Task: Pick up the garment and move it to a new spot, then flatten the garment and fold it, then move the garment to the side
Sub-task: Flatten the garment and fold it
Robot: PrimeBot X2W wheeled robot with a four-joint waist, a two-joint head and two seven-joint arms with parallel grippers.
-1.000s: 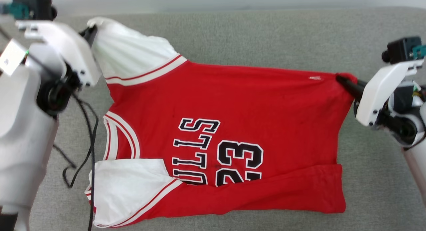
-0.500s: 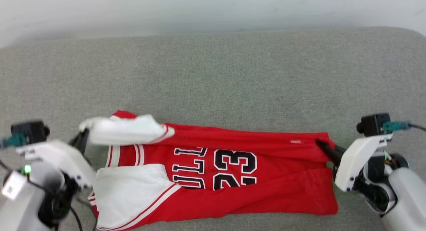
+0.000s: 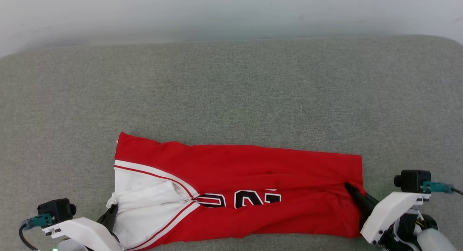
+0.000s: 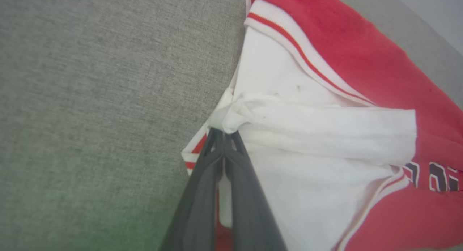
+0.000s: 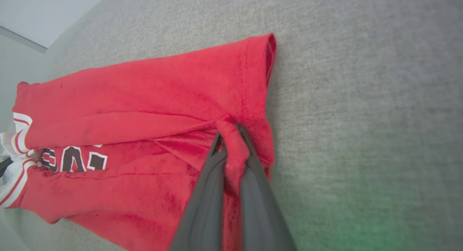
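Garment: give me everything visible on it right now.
The garment is a soft-looking red jersey with white sleeves, red-and-white striped trim and black white-edged lettering. It lies folded lengthwise into a long band on the grey fabric surface, the far half laid over the near, so only a strip of lettering shows. The left claw is shut on a bunched white sleeve; the right claw is shut on a pinch of red cloth at the hem end.
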